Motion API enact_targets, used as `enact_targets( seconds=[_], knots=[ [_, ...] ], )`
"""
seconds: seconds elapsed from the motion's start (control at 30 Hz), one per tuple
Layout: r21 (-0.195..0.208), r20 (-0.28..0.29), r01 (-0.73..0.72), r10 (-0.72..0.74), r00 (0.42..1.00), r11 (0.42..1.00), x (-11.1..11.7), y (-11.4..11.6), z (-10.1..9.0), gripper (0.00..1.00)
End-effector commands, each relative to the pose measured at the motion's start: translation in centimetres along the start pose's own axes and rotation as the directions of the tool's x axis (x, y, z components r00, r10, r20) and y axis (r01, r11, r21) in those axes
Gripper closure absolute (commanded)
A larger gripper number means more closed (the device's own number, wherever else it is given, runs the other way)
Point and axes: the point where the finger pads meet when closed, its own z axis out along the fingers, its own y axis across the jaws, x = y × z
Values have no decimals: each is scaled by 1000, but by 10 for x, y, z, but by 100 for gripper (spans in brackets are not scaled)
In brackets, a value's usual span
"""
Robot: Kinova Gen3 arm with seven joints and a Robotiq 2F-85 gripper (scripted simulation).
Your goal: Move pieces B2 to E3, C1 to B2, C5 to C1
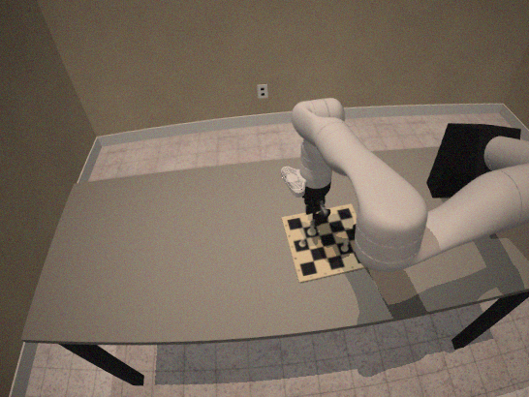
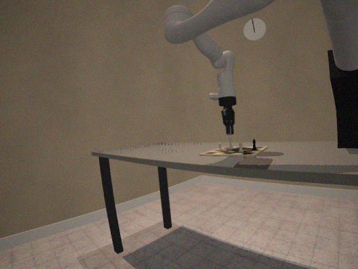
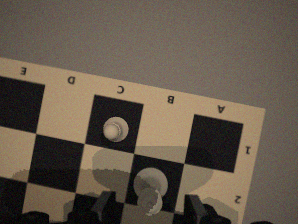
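From the top, the hand (image 1: 318, 216) (image 2: 229, 134) (image 3: 149, 203) is over the board (image 1: 286, 231) (image 2: 207, 154) (image 3: 254, 125) on the counter (image 1: 170, 252) (image 2: 138, 155) (image 3: 200, 40). In the exterior view, it hangs above the pale B2 piece (image 1: 312, 231) (image 2: 231, 144) (image 3: 150, 182), which stands upright. The wrist view shows the fingers partly spread, holding nothing, B2 piece on its square, pale C1 piece (image 1: 302, 243) (image 2: 219, 146) (image 3: 116, 129) on C1

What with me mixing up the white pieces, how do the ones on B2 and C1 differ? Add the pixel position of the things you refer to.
The B2 piece (image 1: 312, 231) (image 2: 231, 146) (image 3: 150, 181) is taller; the C1 piece (image 1: 302, 243) (image 2: 219, 145) (image 3: 120, 129) is shorter.
The B2 piece has the wider base, the C1 piece the narrower.
The gripper (image 1: 321, 219) (image 2: 229, 133) (image 3: 149, 204) is above the B2 piece, and off to one side of the C1 piece.
Both are pale and upright on dark squares.
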Motion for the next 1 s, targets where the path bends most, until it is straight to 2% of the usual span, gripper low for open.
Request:
enact_targets(
  seconds=[0.0, 0.37, 0.97],
  knots=[
    [-1, -2, 0, 0, 1000, 1000, 1, 0, -1, 59],
    [-1, -2, 0, 0, 1000, 1000, 1, 0, 2, 59],
    [-1, -2, 0, 0, 1000, 1000, 1, 0, 35, 59]
  ],
)
